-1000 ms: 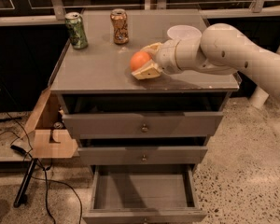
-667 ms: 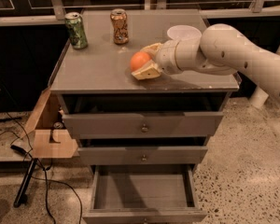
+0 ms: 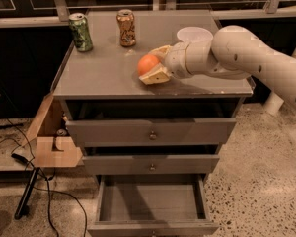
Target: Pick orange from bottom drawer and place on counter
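The orange [image 3: 148, 64] is seen loosely between the two pale fingers [image 3: 157, 76] of the robot's hand [image 3: 153, 65], low over the counter [image 3: 98, 73], about the middle of its width and toward the near edge. Whether the fruit is resting on the grey top or is still just above it cannot be told. The white arm [image 3: 237, 53] is stretched in from the right, with the hand pointed left.

At the far left of the counter a green can [image 3: 81, 32] is stood upright, and a copper-coloured can [image 3: 126, 27] is set just to its right, both well apart from the orange. A pale round container [image 3: 194, 34] is placed at the far right, behind the arm.

Below, the bottom drawer [image 3: 153, 227] is pulled well out toward the viewer, while the middle drawer [image 3: 150, 164] and the top drawer [image 3: 150, 131] are kept further in. A cardboard box [image 3: 52, 142] is lodged against the cabinet's left side, and dark cables [image 3: 39, 181] are trailed across the floor beneath it.
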